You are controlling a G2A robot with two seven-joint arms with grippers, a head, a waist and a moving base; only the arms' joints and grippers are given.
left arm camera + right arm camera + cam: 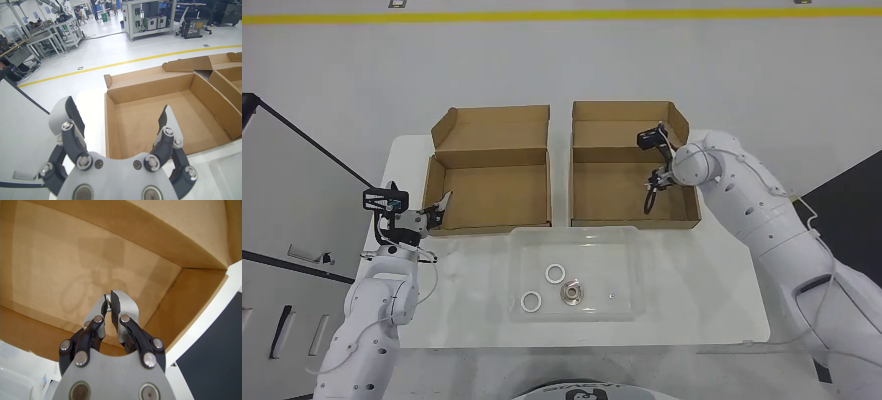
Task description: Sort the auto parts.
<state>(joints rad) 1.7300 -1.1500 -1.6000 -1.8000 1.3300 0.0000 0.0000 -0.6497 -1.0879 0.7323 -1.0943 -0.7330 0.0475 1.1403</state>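
- Right gripper is pinching a small metal bolt between its pads, hanging over the near right part of the right cardboard box. The bolt isn't down on the box floor yet.
- Left gripper is spread wide with nothing in it, sitting just off the near left corner of the left cardboard box.
- Can't spot any parts lying in either box, so this looks like the very start of the sorting, with the bolt probably the first drop.
- Left to sort, in the clear tray at the near middle of the table: two white rings, a round metal part, and a tiny speck to its right that's too small to identify.
- So roughly one part in hand and the rest of the tray to go.
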